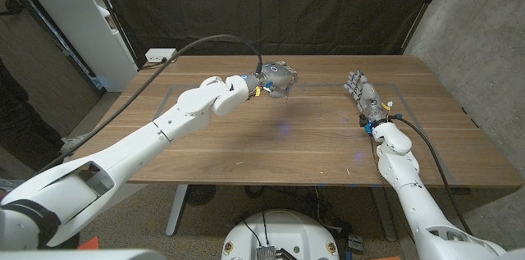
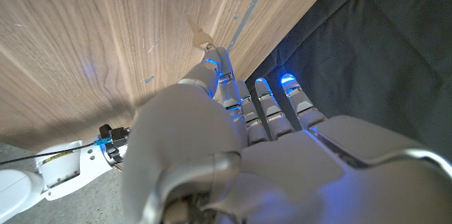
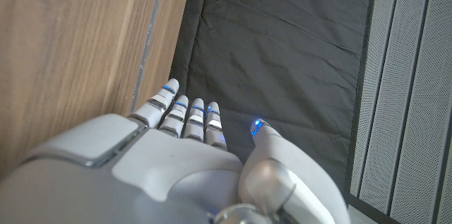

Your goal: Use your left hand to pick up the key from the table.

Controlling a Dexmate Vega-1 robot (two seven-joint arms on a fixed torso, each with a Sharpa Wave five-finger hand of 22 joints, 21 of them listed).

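A small brass-coloured key (image 2: 200, 33) sticks out from the fingertips of my left hand (image 2: 233, 146), pinched between the thumb and a finger. In the head view my left hand (image 1: 276, 79) hangs over the far middle of the wooden table (image 1: 271, 141), with its shadow on the wood below; the key itself is too small to make out there. My right hand (image 1: 365, 97) stays at the table's right side with its fingers stretched out and apart, holding nothing. From the right wrist, that hand (image 3: 191, 153) points toward the table's far edge.
A white power strip (image 1: 161, 55) with a black cable lies at the back left corner. Faint tape lines (image 1: 176, 89) mark a rectangle on the wood. A black curtain (image 1: 271, 6) hangs behind the table, a white shelf (image 1: 86, 14) stands at the left.
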